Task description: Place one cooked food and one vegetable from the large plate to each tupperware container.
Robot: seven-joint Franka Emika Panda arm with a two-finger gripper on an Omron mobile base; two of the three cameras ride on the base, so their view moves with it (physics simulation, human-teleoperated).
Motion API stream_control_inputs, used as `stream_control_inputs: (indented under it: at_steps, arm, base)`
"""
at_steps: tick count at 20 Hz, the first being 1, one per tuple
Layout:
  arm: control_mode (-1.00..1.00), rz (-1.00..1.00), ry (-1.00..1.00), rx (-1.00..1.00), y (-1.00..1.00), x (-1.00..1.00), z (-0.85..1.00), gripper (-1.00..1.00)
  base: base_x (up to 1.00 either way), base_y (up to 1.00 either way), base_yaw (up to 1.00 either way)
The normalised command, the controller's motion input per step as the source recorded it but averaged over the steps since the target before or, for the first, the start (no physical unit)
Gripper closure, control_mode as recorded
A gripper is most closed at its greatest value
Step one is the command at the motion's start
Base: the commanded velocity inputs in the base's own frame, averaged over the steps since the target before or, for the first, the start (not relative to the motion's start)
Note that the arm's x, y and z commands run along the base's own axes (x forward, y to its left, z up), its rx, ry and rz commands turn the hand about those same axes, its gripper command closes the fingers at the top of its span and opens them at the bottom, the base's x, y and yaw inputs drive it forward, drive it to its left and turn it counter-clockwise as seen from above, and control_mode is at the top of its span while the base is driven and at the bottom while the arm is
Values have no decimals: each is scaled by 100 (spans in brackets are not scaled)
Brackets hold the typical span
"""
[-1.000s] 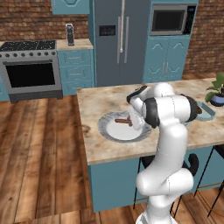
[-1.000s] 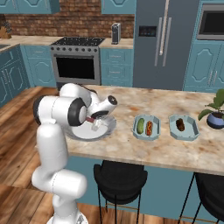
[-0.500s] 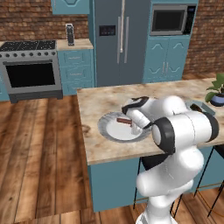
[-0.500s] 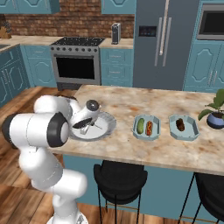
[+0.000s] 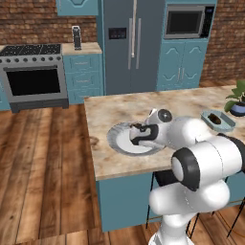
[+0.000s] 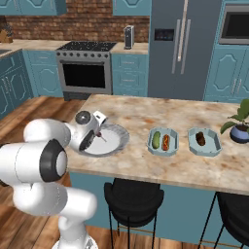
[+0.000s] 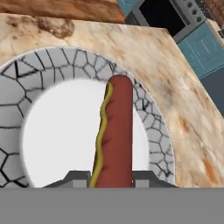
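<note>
One plate (image 6: 118, 141), two trays (image 6: 162, 141), two hot dogs (image 7: 116, 135).

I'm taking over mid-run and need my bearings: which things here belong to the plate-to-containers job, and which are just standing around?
Job:
large plate
hot dog held above it, gripper shut on its near end
near container, holding a green vegetable and a hot dog
far container, one dark food so far

Standing around:
potted plant
stove
fridge
stools

My speckled tan stone counter (image 6: 146, 168) holds a big round grey-rimmed plate (image 6: 119, 141), two small pale blue trays (image 6: 162, 150) (image 6: 204, 149), and a potted plant (image 6: 241, 132).
</note>
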Motion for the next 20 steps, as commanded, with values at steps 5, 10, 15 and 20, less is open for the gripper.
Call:
stream_control_inputs:
  at_steps: [5, 10, 15, 20]
  arm:
    - [-100, -32, 2, 0, 8, -2, 23, 100]
    - [-100, -17, 0, 5, 0, -48, 43, 100]
    - [-100, -9, 9, 4, -1, -5, 46, 100]
    - [-100, 0, 12, 14, 0, 1, 75, 100]
  base:
    - [0, 0, 0]
    - [0, 0, 0]
    - [0, 0, 0]
    - [0, 0, 0]
